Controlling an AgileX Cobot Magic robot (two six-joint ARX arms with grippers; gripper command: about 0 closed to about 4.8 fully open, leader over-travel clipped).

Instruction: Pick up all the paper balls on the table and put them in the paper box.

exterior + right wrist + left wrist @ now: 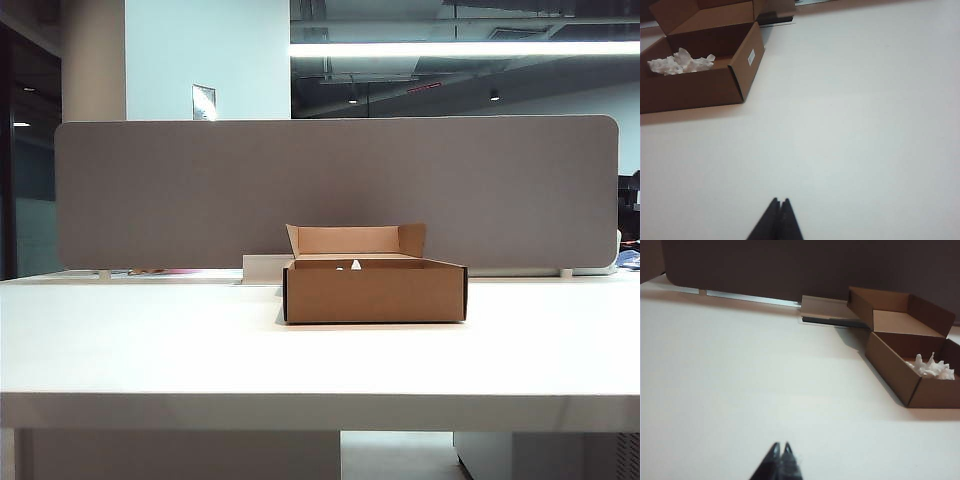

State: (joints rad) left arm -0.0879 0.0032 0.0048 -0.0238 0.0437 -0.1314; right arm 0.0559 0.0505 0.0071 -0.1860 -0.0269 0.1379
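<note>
The brown paper box (pixel 375 291) stands open on the white table (pixel 150 350), its flap upright at the back. A tiny white tip of paper (pixel 355 265) shows over its rim. Crumpled white paper balls (pixel 931 367) lie inside the paper box (pixel 900 371) in the left wrist view, and the same paper balls (pixel 680 62) lie in the paper box (pixel 705 87) in the right wrist view. My left gripper (pixel 781 446) is shut and empty, low over bare table, well away from the box. My right gripper (pixel 779 201) is likewise shut and empty. Neither gripper appears in the exterior view.
A grey fabric divider panel (pixel 336 190) runs along the table's back edge. A low white block (pixel 262 268) sits just behind the box on its left; it looks brownish in the left wrist view (pixel 826 309). The table's thick front edge (pixel 320 412) faces the exterior camera.
</note>
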